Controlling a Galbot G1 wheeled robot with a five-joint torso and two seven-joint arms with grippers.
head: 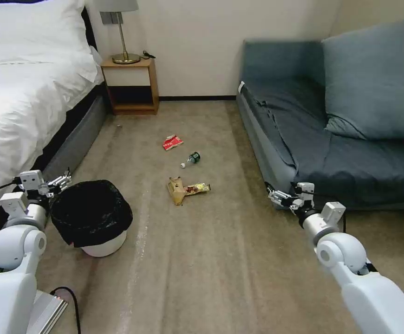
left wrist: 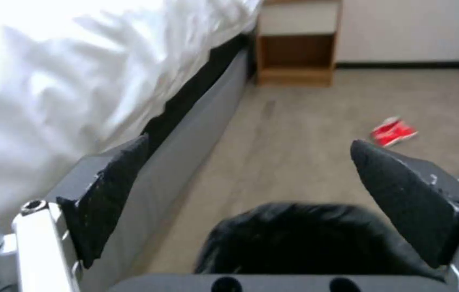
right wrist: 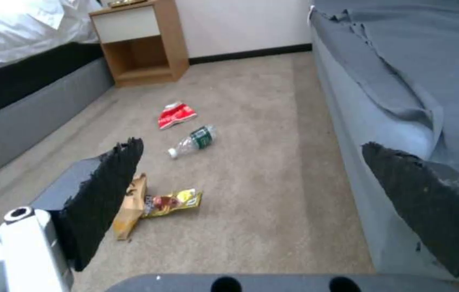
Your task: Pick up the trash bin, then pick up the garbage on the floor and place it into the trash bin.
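Head view: left end effector (head: 61, 182), fingers spread, hovers at the rim of the upright round white plastic trash bin with black bag liner (head: 92, 217) on the carpet beside the bed, placed for a rim grasp. Clear green-labelled bottle (head: 191, 159) lies mid-floor, cap toward the bin. Right end effector (head: 278, 198) waits spread near the sofa.

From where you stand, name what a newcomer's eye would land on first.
The litter on the carpet between bed and sofa: a red snack packet, a bottle, and a brown paper bag touching a yellow wrapper. Next, the black-lined trash bin beside the bed, with the open left gripper at its rim.
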